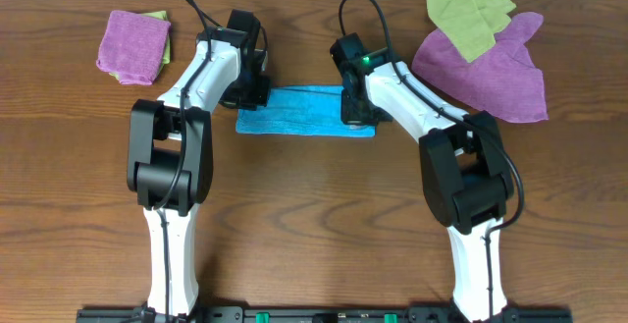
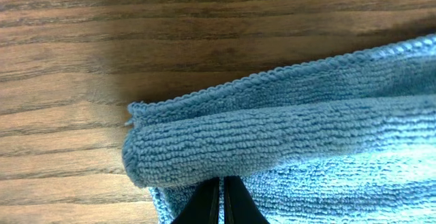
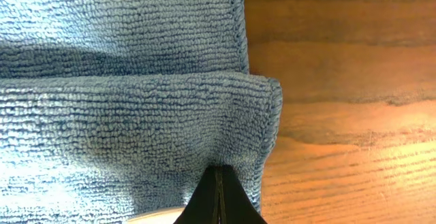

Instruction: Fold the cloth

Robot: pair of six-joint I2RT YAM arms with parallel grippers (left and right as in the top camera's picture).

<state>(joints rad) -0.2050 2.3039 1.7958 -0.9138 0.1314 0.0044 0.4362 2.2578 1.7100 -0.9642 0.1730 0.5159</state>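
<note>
On the table, overhead: we are seeing the cloth lying as a blue strip at centre, with the left gripper at its nine o'clock end and the right gripper at its three o'clock end.
Left wrist: our jaws are pinching tight on the cloth's rolled-over edge, at six o'clock.
Right wrist: our jaws are nipping the corner layer likewise, closed on it.
Doing it well: we are judging that both ends should travel level and together, so the lifted edge lands square on the twelve o'clock hem.

Bare table in front of the cloth: open passage. Far left blocked by purple stack; far right by purple cloth and yellow-green cloth. Strip behind the cloth seemingly clear.
</note>
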